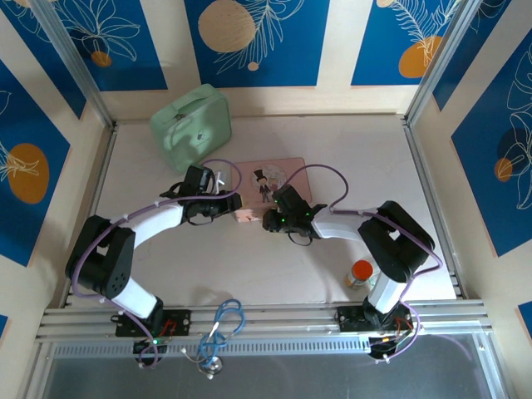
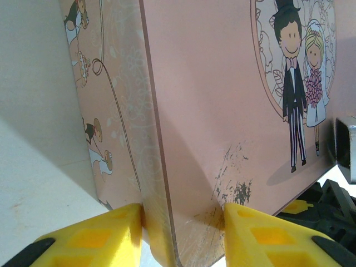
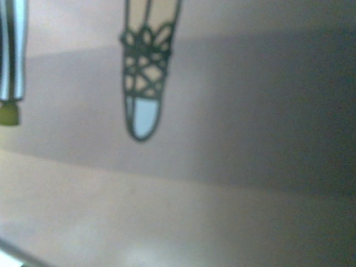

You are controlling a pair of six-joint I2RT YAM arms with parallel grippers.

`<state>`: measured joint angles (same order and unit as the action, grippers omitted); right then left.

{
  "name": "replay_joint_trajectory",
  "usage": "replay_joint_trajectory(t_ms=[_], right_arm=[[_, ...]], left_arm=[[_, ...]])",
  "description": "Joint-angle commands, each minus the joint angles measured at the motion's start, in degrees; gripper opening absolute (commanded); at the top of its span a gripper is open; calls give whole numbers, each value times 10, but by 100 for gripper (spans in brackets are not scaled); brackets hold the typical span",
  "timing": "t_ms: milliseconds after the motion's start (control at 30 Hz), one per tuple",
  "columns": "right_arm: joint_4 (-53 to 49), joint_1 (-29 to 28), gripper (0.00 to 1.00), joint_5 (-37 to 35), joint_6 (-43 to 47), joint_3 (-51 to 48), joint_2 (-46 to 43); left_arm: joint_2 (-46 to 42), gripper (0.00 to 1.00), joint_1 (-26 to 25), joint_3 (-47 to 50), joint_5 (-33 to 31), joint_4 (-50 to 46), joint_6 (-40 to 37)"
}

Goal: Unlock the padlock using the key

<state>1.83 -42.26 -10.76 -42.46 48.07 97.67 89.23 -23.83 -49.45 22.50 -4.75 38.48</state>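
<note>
At centre, left tool (image 2: 182, 217) clamps a corner of the pink tin (image 2: 211, 111); right tool (image 1: 274, 218) opening unclear.

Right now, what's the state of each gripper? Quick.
Left gripper: closed on the edge of the tin.
Right gripper: cannot be told; it sits at the tin's near edge.

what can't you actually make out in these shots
Where the padlock and key lie: top view, left gripper and right gripper cover the near edge of the pink tin.
Right gripper open or shut: too small in the top view; right wrist view is a blurred close-up of the tin's print.
The orange-capped bottle: partly behind the right arm, top view.
</note>
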Motion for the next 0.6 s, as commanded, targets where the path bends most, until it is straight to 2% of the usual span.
replay_joint_trajectory(t_ms=[0,367,567], right_arm=[[-44,-1,28,15,-10,-20,-2],[-39,-1,27,6,-17,-40,-28],[-33,3,30,7,-11,-32,-11]], left_arm=[[6,39,8,8,-14,-21,-16],[6,39,10,6,-13,-25,-17],[7,39,11,3,-13,-26,-18]])
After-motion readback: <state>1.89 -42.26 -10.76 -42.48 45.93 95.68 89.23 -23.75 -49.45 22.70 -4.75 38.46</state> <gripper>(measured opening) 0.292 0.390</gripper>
